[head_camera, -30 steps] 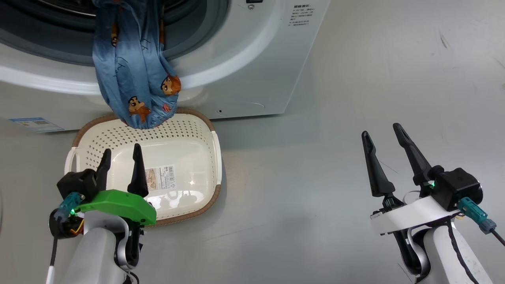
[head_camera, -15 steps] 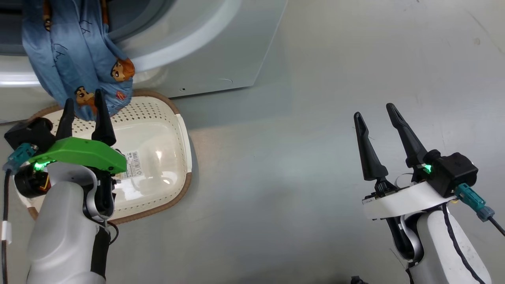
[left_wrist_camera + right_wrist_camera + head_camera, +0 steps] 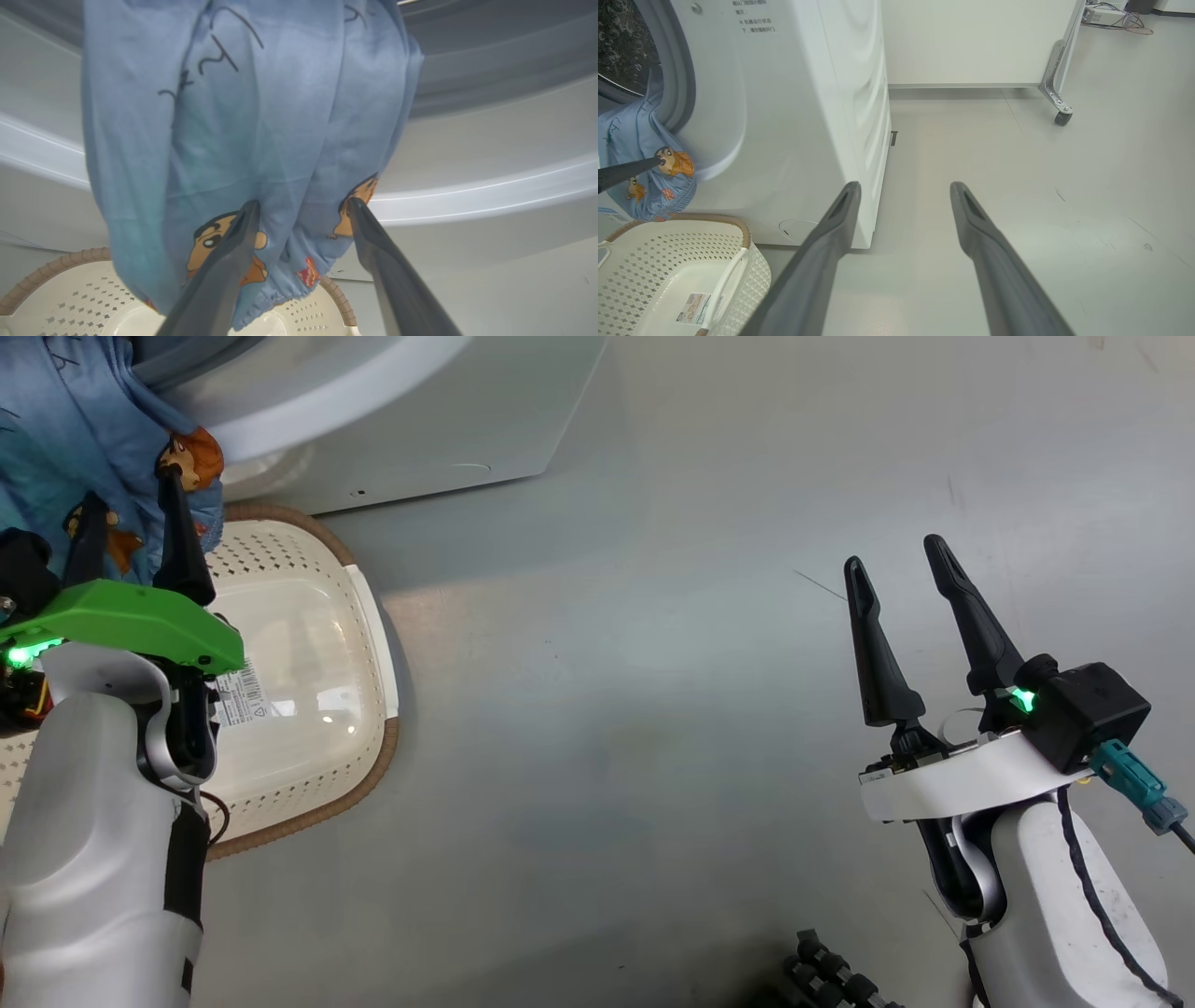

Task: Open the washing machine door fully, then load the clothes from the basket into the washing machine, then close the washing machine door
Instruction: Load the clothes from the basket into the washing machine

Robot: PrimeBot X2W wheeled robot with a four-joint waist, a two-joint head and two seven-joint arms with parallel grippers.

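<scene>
Visibility of the clothes (image 3: 243, 116) was partial. The light blue fabric with orange-brown cartoon figures hung out of the mouth of the washing machine (image 3: 794, 116) and down its white front. Its upper end was cut off by the frame edge in the head and left wrist views, and how far it reached into the drum (image 3: 621, 42) could not be determined. Its gathered lower hem hung at the far rim of the basket (image 3: 366, 616), which stood on the floor (image 3: 653, 728) close before the machine. The left forearm (image 3: 84, 821) covered the basket's near left part in the head view. The left gripper (image 3: 303, 201) was spread, its two dark fingers (image 3: 224, 270) raised at the hanging hem, one tip over a printed figure and the other at the fabric's edge. Whether either tip touched the cloth could not be settled, and nothing was pinched. The right gripper (image 3: 894, 553) was likewise spread and held nothing, over bare floor well apart from the basket. A label sticker (image 3: 693, 308) lay on the basket floor, its print too small to read, as was the lettering (image 3: 754, 21) on the machine's front. Beyond the machine's side stood a white panel (image 3: 971, 42) on a caster (image 3: 1063, 116), with cables (image 3: 1120, 18) on the floor behind it. A dark ribbed object (image 3: 831, 975) at the head view's lower edge was cut off and could not be identified.
</scene>
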